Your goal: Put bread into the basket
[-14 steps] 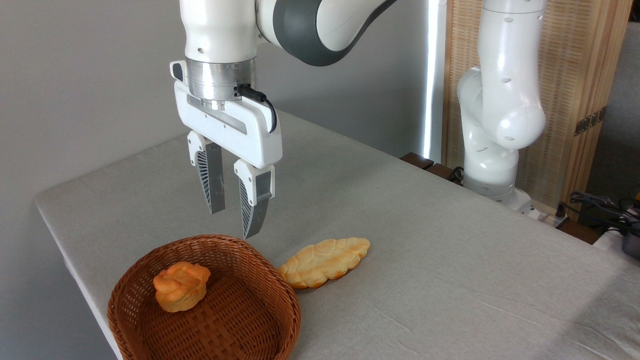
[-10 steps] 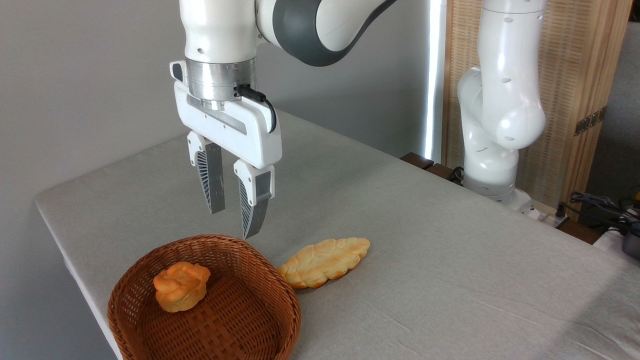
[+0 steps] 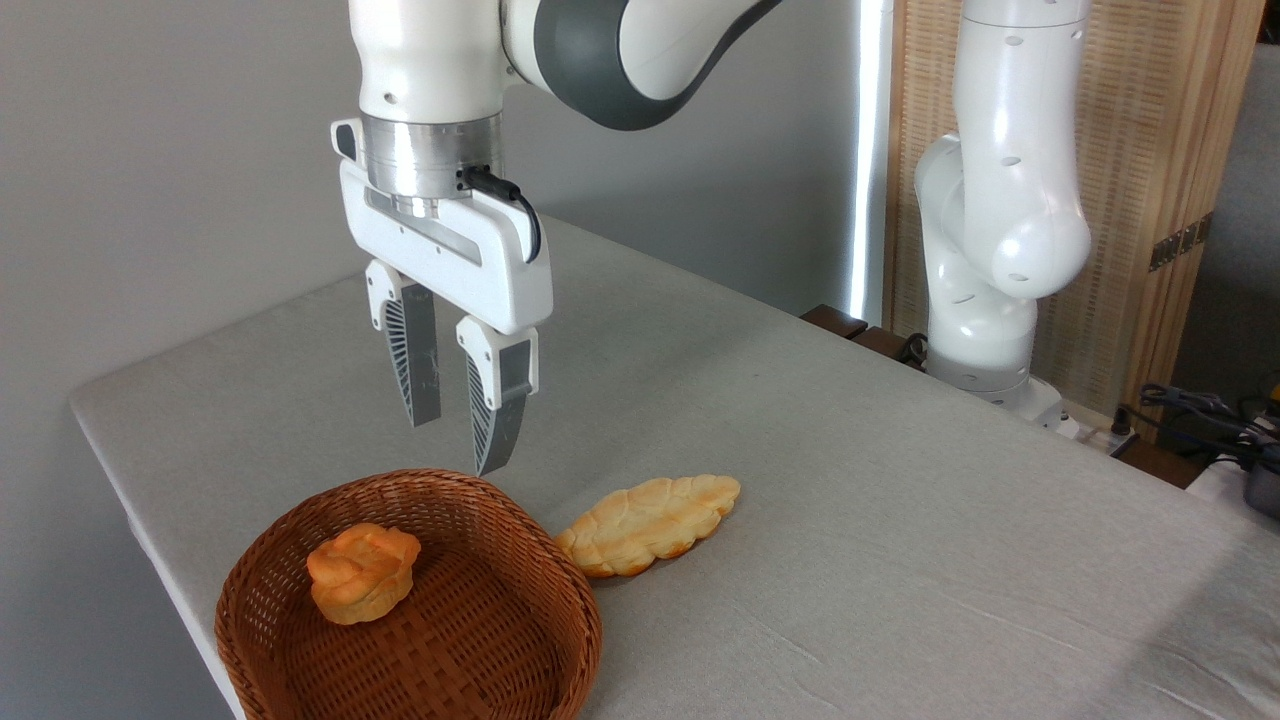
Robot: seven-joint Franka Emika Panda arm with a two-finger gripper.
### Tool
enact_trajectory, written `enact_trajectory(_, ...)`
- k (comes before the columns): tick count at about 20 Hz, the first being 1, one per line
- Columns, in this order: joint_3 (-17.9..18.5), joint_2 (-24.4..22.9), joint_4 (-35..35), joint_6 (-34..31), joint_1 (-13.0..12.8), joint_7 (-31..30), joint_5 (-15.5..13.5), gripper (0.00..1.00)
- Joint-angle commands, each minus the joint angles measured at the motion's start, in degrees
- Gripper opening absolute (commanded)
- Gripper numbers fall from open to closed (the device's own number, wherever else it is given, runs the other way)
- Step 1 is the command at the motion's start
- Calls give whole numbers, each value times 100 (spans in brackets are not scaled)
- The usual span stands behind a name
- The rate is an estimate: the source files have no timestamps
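Basket: I see the round, shallow wicker basket point(image 3: 500, 640) at the near left corner of the table point(image 3: 900, 560), reddish-brown, tightly woven, with a thick braided rim.
Inside the basket: one small orange knotted bun point(image 3: 362, 572), glossy and lumpy, resting on the woven floor toward the left side.
Bread: the long flat loaf point(image 3: 648, 523) lies on the table just outside the basket's right rim, its near end beside the rim; I can't tell if they touch. Leaf-shaped, pale golden with browner edges, bumpy braided top.
Hand: my hand point(image 3: 458, 447) hangs above the basket's far rim, fingers pointing down, parted with a wide gap, nothing between them. Ribbed grey fingers point(image 3: 411, 368) on a white body.
Table: covered in pale grey cloth, faintly creased.
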Motion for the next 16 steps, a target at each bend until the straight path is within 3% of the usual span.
enact_trajectory(1,57,29,267,-71,-6,83,-19,100)
enact_trajectory(8,163,12,312,-106,3,495,-36,100)
enact_trajectory(16,119,29,294,-273,-14,373,-37,100)
